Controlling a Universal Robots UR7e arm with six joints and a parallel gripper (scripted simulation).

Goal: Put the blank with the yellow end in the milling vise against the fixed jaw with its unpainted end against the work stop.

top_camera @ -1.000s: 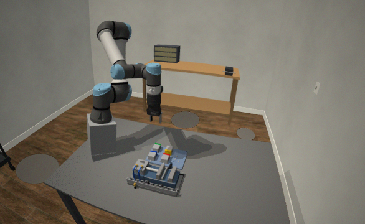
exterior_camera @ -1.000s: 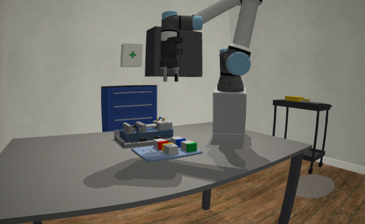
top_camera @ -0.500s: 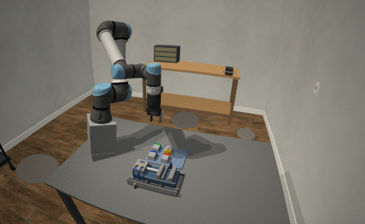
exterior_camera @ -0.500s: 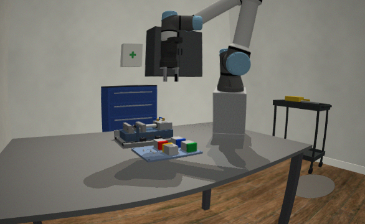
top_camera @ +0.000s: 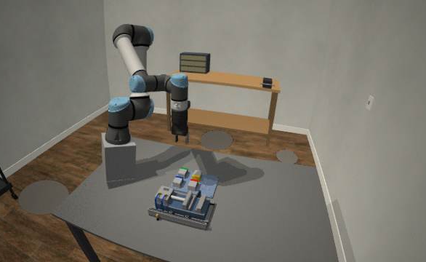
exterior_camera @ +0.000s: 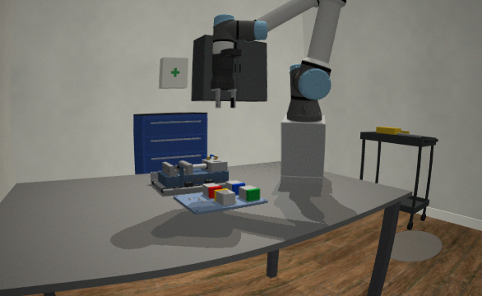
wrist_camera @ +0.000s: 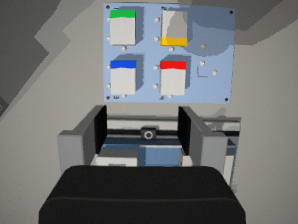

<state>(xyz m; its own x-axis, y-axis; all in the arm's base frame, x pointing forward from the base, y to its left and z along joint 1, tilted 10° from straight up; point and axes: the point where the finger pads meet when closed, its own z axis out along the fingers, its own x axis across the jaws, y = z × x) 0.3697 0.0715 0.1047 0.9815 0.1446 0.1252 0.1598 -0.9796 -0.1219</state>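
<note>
The blank with the yellow end [top_camera: 197, 174] [exterior_camera: 225, 198] [wrist_camera: 174, 27] lies on the blue plate [top_camera: 213, 183] [exterior_camera: 192, 205] [wrist_camera: 220, 87]. In the wrist view its yellow end faces the vise. My gripper [top_camera: 182, 142] [exterior_camera: 225, 106] [wrist_camera: 142, 120] is open and empty, high above the table. The milling vise [top_camera: 195, 213] [exterior_camera: 171, 180] [wrist_camera: 160, 156] stands beside the plate. Its fixed jaw [top_camera: 201, 204] [exterior_camera: 168, 168] and hose-side jaw [top_camera: 187, 200] [exterior_camera: 185, 167] stand apart with no blank visible between them. I cannot make out the low bars or work stop clearly.
Blanks with green [top_camera: 182, 172] [wrist_camera: 123, 30], blue [top_camera: 177, 182] [wrist_camera: 123, 80] and red [top_camera: 193, 185] [wrist_camera: 173, 81] ends lie separately on the plate, among small pins. Blue hoses [top_camera: 163, 204] rise at the vise's cylinder end. A dark post [top_camera: 198, 194] [exterior_camera: 181, 176] stands beside the jaws.
</note>
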